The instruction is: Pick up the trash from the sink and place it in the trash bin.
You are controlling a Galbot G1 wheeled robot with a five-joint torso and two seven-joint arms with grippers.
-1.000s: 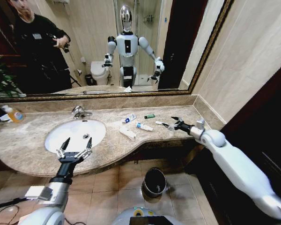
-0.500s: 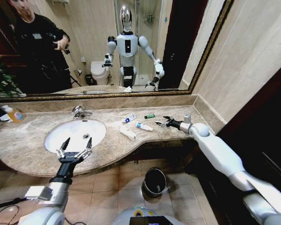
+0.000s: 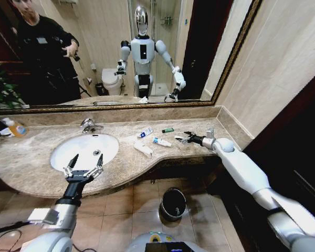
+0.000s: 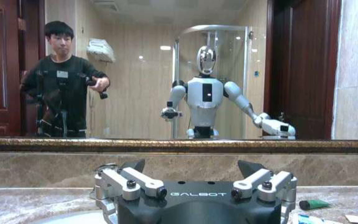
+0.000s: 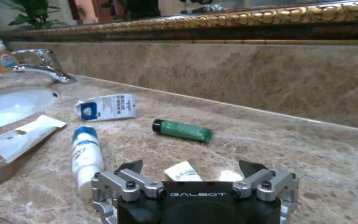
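**Right gripper low over the counter, trash spread just ahead of its fingers**

Left to right in the head view: the left gripper [image 3: 83, 170] hangs at the counter's front edge, at 6 o'clock from the white sink [image 3: 68, 155], fingers spread and holding nothing. It looks idle. The sink's basin appears bare apart from its drain.

The trash lies on the marble counter [image 3: 31, 157] at about 3 o'clock from the sink, not in it. Counted in the right wrist view: 1 long white packet [image 5: 17, 140] nearest the basin, 1 white tube with blue marks [image 5: 84, 151], 1 white-and-blue packet [image 5: 107, 106], 1 small dark-green tube [image 5: 182, 130], and 1 small white packet [image 5: 182, 171] partly hidden behind the gripper body. That makes 5 pieces.

The right gripper [image 3: 189, 137] rests low over the counter with fingers parted, nothing between them. The small white packet sits directly ahead, at 12 o'clock, almost between the fingertips. The green tube is farther on at 12 o'clock, its long axis lying crosswise to the gripper's reach. The blue-marked tube lies at 10 o'clock, long axis running roughly along the reach. The right arm is far nearer all 5 pieces than the left.

1 black trash bin [image 3: 173, 203] stands on the floor below the counter edge, between both arms.
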